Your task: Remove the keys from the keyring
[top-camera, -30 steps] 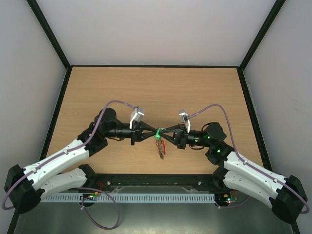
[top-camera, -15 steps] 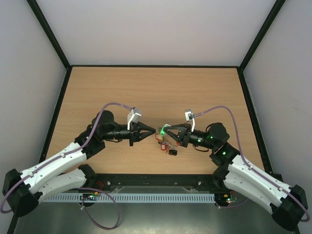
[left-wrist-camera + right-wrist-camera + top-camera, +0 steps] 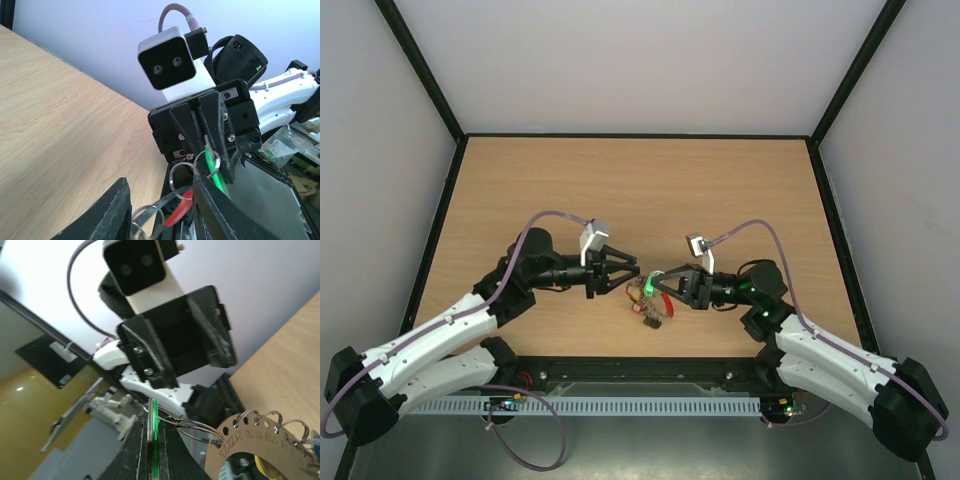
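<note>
My right gripper (image 3: 655, 284) is shut on a green-headed key (image 3: 642, 290), seen edge-on between its fingers in the right wrist view (image 3: 155, 415). The rest of the keys (image 3: 647, 310) hang below it in a bunch well above the table. The keyring's red sleeve (image 3: 666, 300) shows beside them. In the left wrist view the keyring's thin wire loops (image 3: 182, 172) and red sleeve (image 3: 182, 212) hang between my left gripper's fingers (image 3: 112, 215). My left gripper (image 3: 631, 275) is open, a little left of the bunch, holding nothing.
A round brown cardboard tag (image 3: 250, 440) with numbered holes hangs on the ring by the right gripper. The wooden table (image 3: 640, 190) stretches behind both arms, bounded by a black frame and white walls. The arm bases and a cable rail (image 3: 640, 405) lie at the near edge.
My left gripper has let go of the green key, opened and drawn back slightly left. My right gripper has moved slightly nearer with the bunch, which hangs well above the table.
</note>
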Available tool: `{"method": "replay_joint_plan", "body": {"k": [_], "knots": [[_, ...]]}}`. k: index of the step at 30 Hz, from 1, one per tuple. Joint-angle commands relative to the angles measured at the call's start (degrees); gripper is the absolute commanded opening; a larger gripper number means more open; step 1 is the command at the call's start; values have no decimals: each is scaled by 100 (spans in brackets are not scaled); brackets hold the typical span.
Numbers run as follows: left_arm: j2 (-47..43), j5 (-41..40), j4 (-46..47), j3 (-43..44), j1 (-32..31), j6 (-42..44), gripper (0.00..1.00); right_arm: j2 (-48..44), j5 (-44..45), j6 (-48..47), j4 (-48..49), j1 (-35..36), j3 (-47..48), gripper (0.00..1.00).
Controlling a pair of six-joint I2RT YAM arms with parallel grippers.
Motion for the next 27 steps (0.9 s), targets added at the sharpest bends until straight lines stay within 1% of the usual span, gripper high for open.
{"method": "replay_joint_plan", "body": {"k": [1,4,6,9,13,16,18,20,21,24,27], "knots": [[-256,182,196,-83,-32,-26,36,233,-656,1037,1978,-12,25,2],[-372,310,123,-56,-70,-51,36,486,-747,1379,2279,-12,81,2],[-415,245,-54,14,-153,40,38,626,-798,1623,2520,-12,113,2],[-421,-28,-403,207,-407,301,40,772,-825,1892,2774,-12,165,2],[-305,-263,-650,472,-795,656,46,851,-847,2042,2834,-12,295,2],[-232,-631,-799,551,-981,958,47,883,-825,2202,2953,-12,383,2],[-234,-844,-804,545,-1040,1093,48,909,-805,2364,3137,-12,419,2],[-287,-1056,-698,503,-1089,1195,53,933,-753,2553,3372,-12,431,2],[-327,-1157,-634,468,-1107,1254,54,959,-732,2648,3494,-12,433,2],[-470,-1451,-449,389,-1172,1372,54,1000,-657,2885,3800,-12,431,2],[-571,-1571,-283,347,-1238,1447,46,1028,-566,3021,3996,-12,432,2]]}}
